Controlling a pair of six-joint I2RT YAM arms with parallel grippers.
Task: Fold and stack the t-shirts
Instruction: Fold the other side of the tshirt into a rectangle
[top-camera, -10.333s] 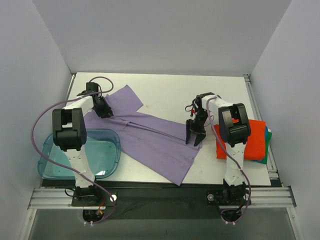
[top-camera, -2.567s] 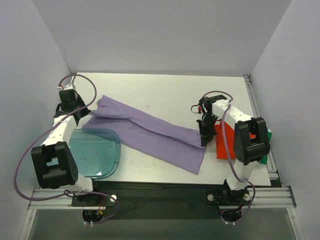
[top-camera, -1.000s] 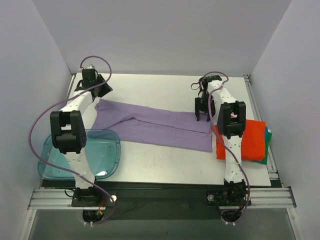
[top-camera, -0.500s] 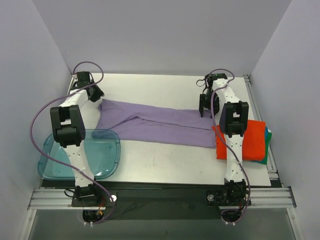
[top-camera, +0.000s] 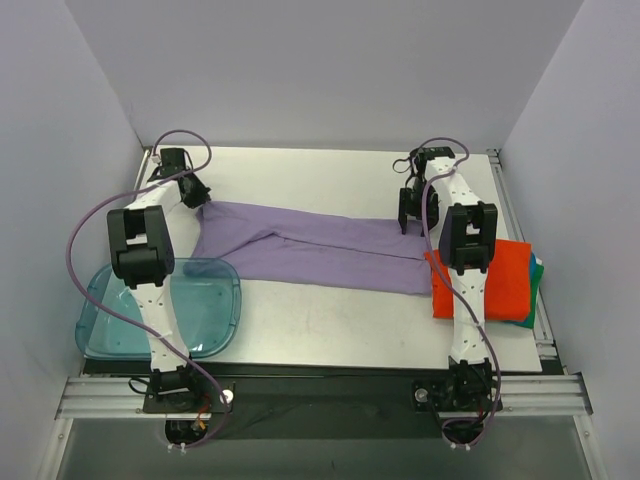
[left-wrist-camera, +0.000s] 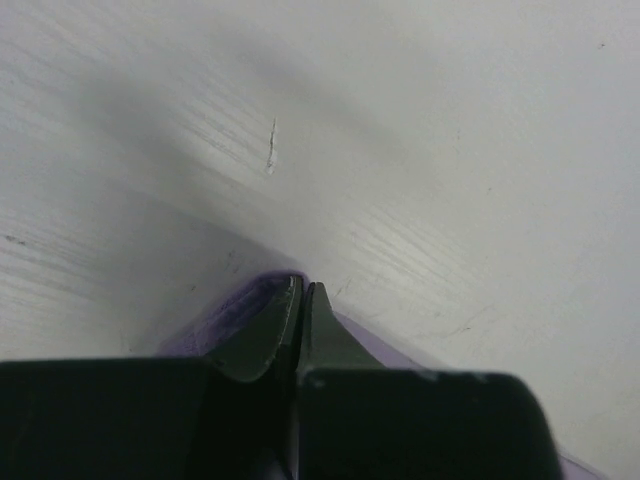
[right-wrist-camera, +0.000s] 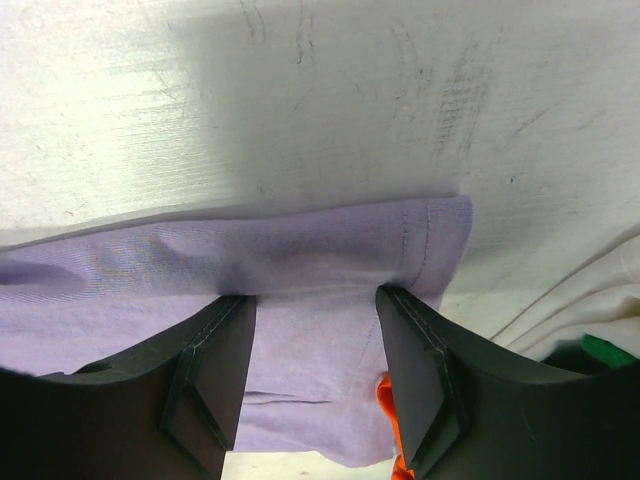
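A lavender-purple t-shirt lies stretched as a long band across the table. My left gripper is at its far left corner. In the left wrist view the gripper is shut, with purple cloth bunched around its tips. My right gripper stands at the shirt's far right corner. The right wrist view shows this gripper open, its fingers planted on the purple cloth just behind the hem. An orange-red t-shirt lies folded at the right, on a green-teal one of which only an edge shows.
A translucent blue tray sits at the near left, under the left arm. The purple shirt's right end overlaps the orange-red shirt. Walls close in the table on the left, the back and the right.
The left gripper has shifted onto the shirt's far left corner and closed. The right gripper has moved a little farther back, then held still and open. The shirt lies straighter.
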